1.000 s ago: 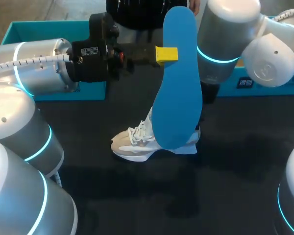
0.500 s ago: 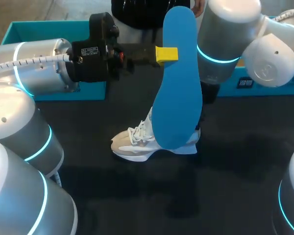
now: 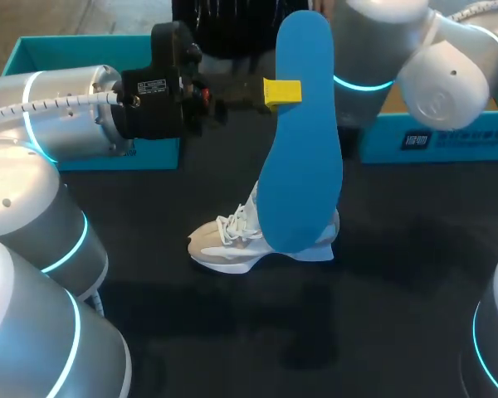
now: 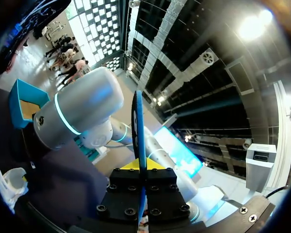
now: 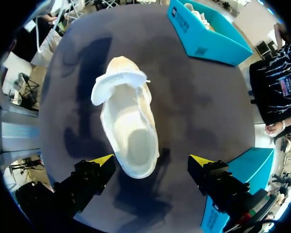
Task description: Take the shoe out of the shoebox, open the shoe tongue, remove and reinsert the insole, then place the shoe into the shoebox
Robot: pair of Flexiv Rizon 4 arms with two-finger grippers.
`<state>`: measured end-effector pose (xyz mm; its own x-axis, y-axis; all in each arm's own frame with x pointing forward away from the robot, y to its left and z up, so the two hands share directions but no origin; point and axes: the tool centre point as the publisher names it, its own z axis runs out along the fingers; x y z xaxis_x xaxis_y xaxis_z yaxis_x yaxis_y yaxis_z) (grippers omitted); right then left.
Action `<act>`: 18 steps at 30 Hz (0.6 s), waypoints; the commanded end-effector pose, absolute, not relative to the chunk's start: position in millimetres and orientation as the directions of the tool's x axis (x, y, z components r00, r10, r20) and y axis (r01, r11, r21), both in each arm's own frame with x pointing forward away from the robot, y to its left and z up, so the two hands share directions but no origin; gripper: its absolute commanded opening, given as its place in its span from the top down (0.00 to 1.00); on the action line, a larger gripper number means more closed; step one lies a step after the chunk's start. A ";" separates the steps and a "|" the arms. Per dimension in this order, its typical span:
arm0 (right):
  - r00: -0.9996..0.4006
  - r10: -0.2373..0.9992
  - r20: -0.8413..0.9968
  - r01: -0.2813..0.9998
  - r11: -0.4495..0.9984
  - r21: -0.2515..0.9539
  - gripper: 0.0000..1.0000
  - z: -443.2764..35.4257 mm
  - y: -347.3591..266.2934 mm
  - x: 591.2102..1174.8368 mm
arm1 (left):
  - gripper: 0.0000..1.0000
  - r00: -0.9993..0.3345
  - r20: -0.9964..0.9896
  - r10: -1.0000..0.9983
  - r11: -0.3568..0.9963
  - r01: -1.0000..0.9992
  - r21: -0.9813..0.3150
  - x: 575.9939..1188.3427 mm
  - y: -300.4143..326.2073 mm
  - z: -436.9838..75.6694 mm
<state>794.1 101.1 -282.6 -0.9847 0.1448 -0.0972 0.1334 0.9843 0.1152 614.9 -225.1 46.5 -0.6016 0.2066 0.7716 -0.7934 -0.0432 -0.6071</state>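
The left pincer (image 3: 282, 91) clamps the blue insole (image 3: 301, 149), holding it roughly flat above the counter (image 3: 398, 274). The right pincer (image 5: 152, 164) hangs wide open over the heel of the white shoe (image 5: 128, 126), which rests on the counter, tongue pulled forward, near the teal shoebox (image 3: 448, 141).

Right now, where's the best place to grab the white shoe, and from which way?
Probably the heel rim, from above. The shoe sits on its sole, mouth open, tongue folded forward, so one finger could go inside the heel wall and one outside. The open right end effector hangs over it; the left end effector holds the insole.
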 end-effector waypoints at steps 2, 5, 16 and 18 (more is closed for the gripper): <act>-0.989 0.128 -0.077 0.121 0.989 0.091 0.00 -292.1 118.3 806.9 | 1.00 -0.602 0.771 0.206 -0.047 -0.794 -0.607 613.5 -225.4 45.5; -0.991 0.112 -0.066 0.106 0.990 0.088 0.00 -299.2 125.3 808.6 | 1.00 -0.602 0.771 0.206 -0.047 -0.794 -0.607 613.5 -225.4 45.5; -0.996 0.084 -0.036 0.081 0.993 0.085 0.00 -332.0 139.0 807.9 | 1.00 -0.602 0.771 0.206 -0.047 -0.794 -0.607 613.5 -225.4 45.5; -0.996 0.083 -0.033 0.080 0.993 0.084 0.00 -338.1 139.4 808.3 | 1.00 -0.602 0.771 0.206 -0.047 -0.794 -0.607 613.5 -225.4 45.5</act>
